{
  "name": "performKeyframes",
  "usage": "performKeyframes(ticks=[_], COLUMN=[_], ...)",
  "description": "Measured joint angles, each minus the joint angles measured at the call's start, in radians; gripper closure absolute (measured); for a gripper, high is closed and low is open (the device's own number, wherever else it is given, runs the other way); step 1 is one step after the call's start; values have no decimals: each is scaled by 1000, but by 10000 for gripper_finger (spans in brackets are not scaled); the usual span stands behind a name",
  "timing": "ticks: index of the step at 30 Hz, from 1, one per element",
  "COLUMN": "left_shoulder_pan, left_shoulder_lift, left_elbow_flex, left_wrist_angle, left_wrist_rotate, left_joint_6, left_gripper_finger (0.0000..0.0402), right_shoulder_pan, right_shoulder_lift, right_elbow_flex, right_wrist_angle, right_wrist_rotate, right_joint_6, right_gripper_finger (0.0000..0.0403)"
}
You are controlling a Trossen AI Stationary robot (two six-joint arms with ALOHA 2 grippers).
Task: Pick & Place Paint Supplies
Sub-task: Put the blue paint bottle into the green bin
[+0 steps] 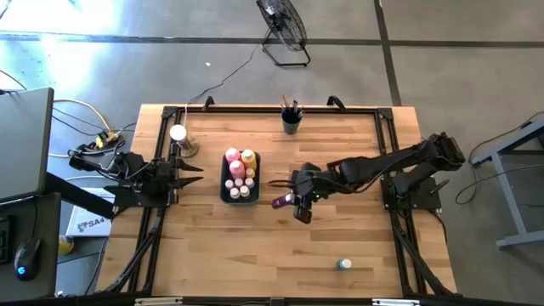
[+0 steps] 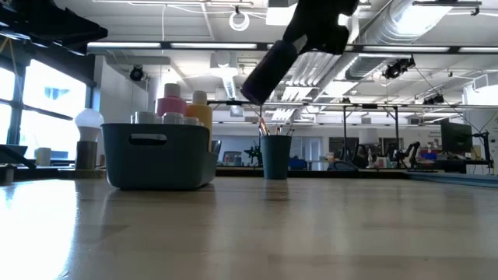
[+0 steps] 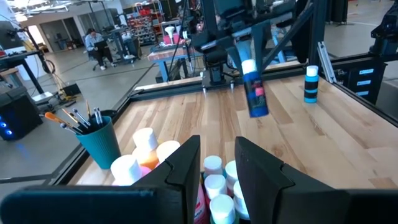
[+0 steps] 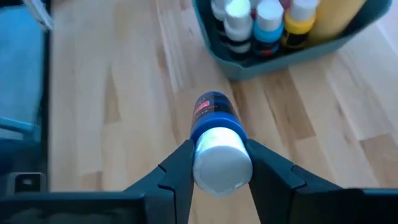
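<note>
Transport is underway: right gripper [image 4: 217,163] is carrying a blue white-capped paint bottle [image 4: 214,140], pinched between its fingers, above the table beside the dark bin [image 1: 225,192], apparently needing lowering among the bottles.

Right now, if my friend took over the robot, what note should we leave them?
Right hand: shut on a blue paint bottle, held by its white cap above the table, beside the bin.
Left hand: empty, waiting on the bin's other side.
Done: pink squeeze bottle, yellow squeeze bottle and several small bottles are in the bin; brushes are in the teal cup.
Left: drop the held bottle in, then fetch the small bottle near the table's front edge.
</note>
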State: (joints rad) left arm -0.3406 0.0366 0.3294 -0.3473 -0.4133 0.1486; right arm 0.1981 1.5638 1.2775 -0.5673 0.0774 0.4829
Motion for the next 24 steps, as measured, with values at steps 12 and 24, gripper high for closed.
performKeyframes(ticks=[12,24], left_shoulder_pan=[0,0], left_shoulder_lift=[0,0], left_elbow_flex=[0,0], left_wrist_angle=[-4,-8], left_wrist_rotate=[-9,-12], left_joint_6=[1,1], left_gripper_finger=[304,304], right_shoulder_pan=[-67,-135], right_shoulder_lift=[172,241], right_elbow_flex=[186,236], right_wrist_angle=[-17,38], right_wrist_rotate=[-55,-52], right_joint_6=[-192,-279], right_gripper_finger=[284,284])
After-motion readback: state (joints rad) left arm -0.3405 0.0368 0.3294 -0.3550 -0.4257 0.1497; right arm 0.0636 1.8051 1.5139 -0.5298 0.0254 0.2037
